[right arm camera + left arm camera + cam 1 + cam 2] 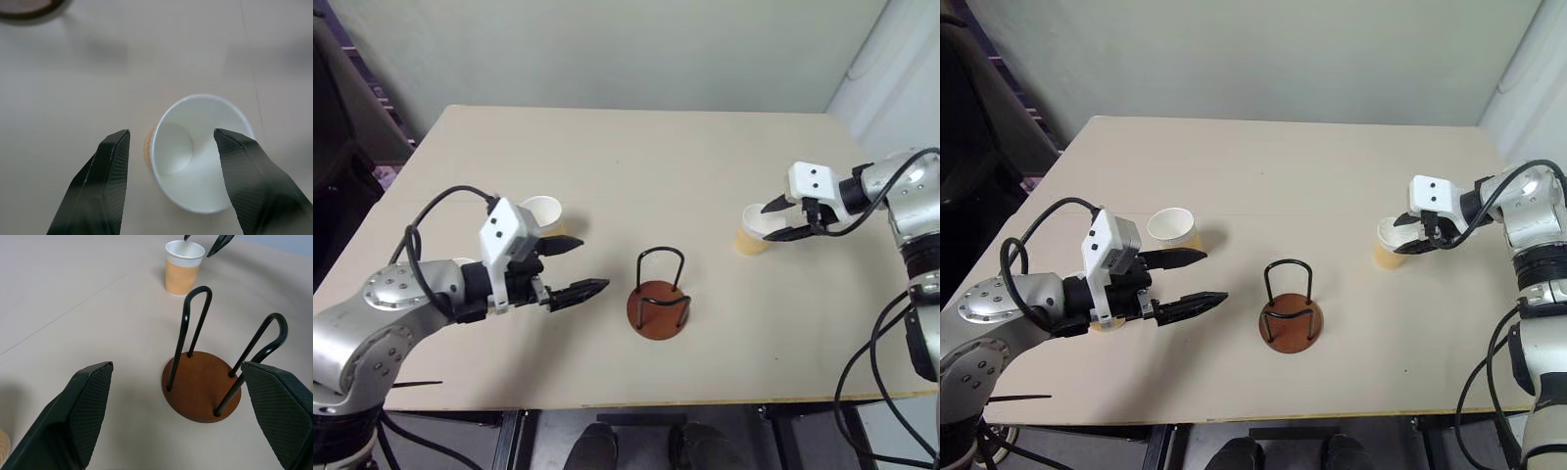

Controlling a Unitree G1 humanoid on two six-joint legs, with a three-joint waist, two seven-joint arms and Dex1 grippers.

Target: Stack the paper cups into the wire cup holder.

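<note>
The wire cup holder (658,313), a brown disc with black wire loops, stands empty at the table's middle front. One paper cup (752,233) stands upright to its right. My right gripper (771,222) hovers open just over that cup's rim, one finger at the near side of the cup and one over its far side (200,152). A second paper cup (545,210) stands upright to the left. My left gripper (593,265) is open and empty in front of it, pointing at the holder (200,387). Another tan cup (1107,322) is mostly hidden under my left hand.
The beige table (636,157) has bare surface behind the holder and cups. Its front edge (636,403) runs close in front of the holder. A pale wall stands behind the table.
</note>
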